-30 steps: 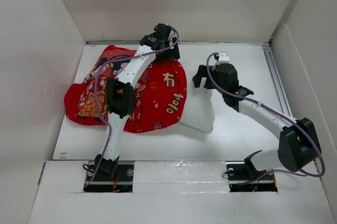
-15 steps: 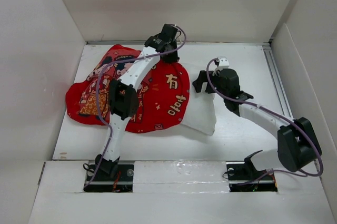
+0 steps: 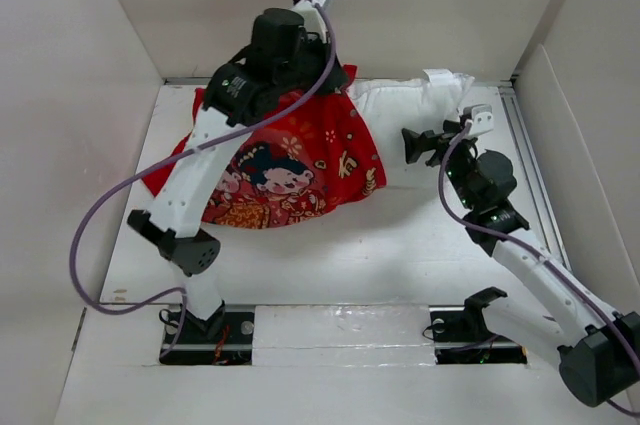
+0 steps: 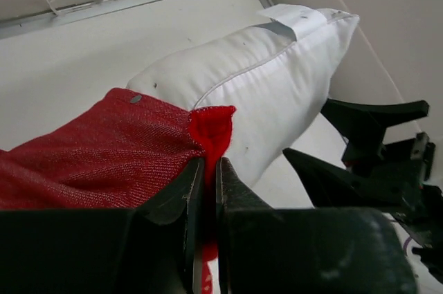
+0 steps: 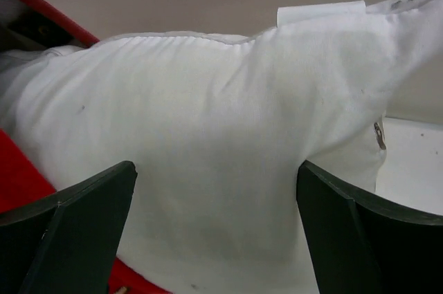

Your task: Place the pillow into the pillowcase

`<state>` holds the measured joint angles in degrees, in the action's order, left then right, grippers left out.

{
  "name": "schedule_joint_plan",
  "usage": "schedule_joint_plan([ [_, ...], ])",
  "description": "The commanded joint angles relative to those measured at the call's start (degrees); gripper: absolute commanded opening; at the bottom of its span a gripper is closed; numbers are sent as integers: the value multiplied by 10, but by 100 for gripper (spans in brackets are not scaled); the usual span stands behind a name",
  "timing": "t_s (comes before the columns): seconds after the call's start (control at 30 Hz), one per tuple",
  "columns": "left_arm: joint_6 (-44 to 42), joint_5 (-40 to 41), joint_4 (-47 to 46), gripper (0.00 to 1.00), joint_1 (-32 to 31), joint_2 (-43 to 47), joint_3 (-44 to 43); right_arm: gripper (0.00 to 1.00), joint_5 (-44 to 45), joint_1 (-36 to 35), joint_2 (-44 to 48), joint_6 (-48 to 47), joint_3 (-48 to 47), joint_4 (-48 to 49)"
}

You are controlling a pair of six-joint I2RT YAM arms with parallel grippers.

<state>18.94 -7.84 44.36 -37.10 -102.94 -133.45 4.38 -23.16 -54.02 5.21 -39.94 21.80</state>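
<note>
The red pillowcase lies printed side up at the middle left, its far right edge lifted. My left gripper is raised near the back wall and shut on that edge. In the left wrist view the red hem is pinched between the jaws of the left gripper. The white pillow sticks out of the pillowcase to the right; the pillow hangs from the lifted pillowcase. My right gripper stands open just in front of the pillow. The right gripper has both its fingers in front of the pillow.
White walls close in the table at the back and on both sides. A metal rail runs along the right edge. A white label tab sticks up from the pillow's top seam.
The left gripper has shut on the pillowcase edge and lifted it up and back, turning the printed figures into view. The pillow now hangs at the back right. The right arm has swung right.
</note>
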Motion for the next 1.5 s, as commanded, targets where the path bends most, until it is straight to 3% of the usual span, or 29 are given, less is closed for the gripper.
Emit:
schedule_joint_plan([
  [0.0,-28,-53,-42,0,3,48,31,100,-59,-1,17,-55,-28,19],
  [0.13,-41,-53,-56,0,3,74,92,100,-156,-7,68,-82,-67,-58],
  [0.3,-41,-78,-81,0,3,79,126,100,-69,-34,91,-107,-106,-133],
  [0.43,-35,-97,-86,0,3,74,131,100,-81,-34,80,-93,-112,-140],
  [0.6,-29,-118,-93,0,3,79,138,100,-94,-40,-56,-116,-152,-191],
  [0.67,-23,-125,-93,0,3,84,133,100,-74,-47,-100,-116,-134,-125],
  [0.73,-17,-126,-93,0,3,90,128,100,-74,-47,-138,-116,-134,-120],
  [0.87,-10,-126,-98,0,3,104,122,100,-201,-58,-206,-104,-140,-107],
  [0.9,-5,-126,-98,0,3,104,116,89,-242,-58,-217,-83,-129,-56],
  [0.93,-5,-132,-98,0,3,90,110,62,-279,-58,-217,-68,-121,-34],
  [0.97,1,-137,-98,0,3,70,94,1,-343,-58,-225,-22,-114,5],
  [1.0,1,-137,-91,0,3,70,83,0,-357,-58,-225,-21,-114,5],
  [1.13,13,-150,-66,0,-6,3,-5,0,-461,-77,-192,115,-73,214],
  [1.2,7,-106,-42,0,-43,-51,-111,0,-501,-77,-178,169,-68,290],
  [1.27,7,-111,-24,0,-52,-83,-171,0,-520,-77,-165,237,-68,376],
  [1.37,31,-128,-81,0,-52,-74,-126,0,-553,-65,-150,305,-85,441],
  [1.47,47,-170,-99,0,-73,-74,-104,0,-551,-51,-102,311,-91,426],
])
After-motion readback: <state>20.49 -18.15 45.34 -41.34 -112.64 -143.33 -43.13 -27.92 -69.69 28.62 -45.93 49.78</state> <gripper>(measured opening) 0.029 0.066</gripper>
